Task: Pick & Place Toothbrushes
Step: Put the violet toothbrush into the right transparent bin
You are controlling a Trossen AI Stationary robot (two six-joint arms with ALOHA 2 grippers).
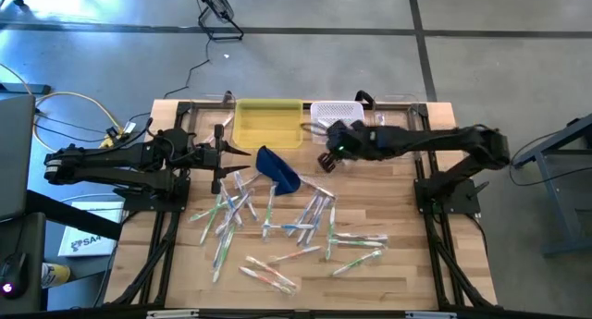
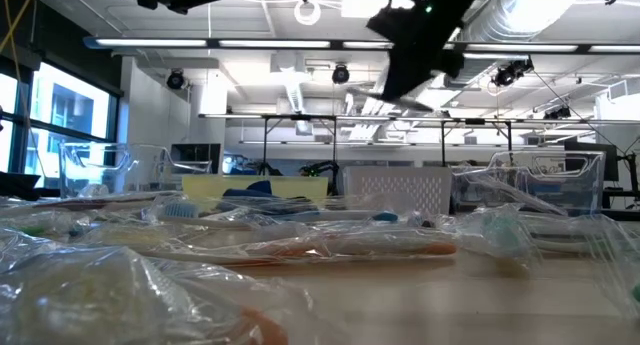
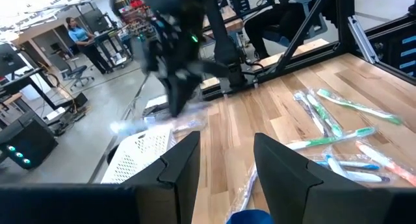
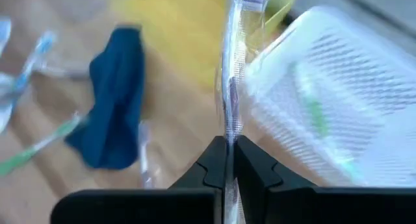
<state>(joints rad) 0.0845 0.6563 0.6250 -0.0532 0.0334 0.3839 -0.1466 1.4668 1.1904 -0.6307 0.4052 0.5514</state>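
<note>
Two bins side by side at table's back, pouch before them, toothbrushes scattered nearer.

Wrapped toothbrushes, white or clear with green, blue and orange accents, lie scattered and crossing on the desk. One clear-wrapped toothbrush stands pinched in the right claw.

Lighting: bright, even, from ceiling strip lights. Low view: foreground wrappers defocused. Right wrist view: background blurred. Shadows faint.
</note>
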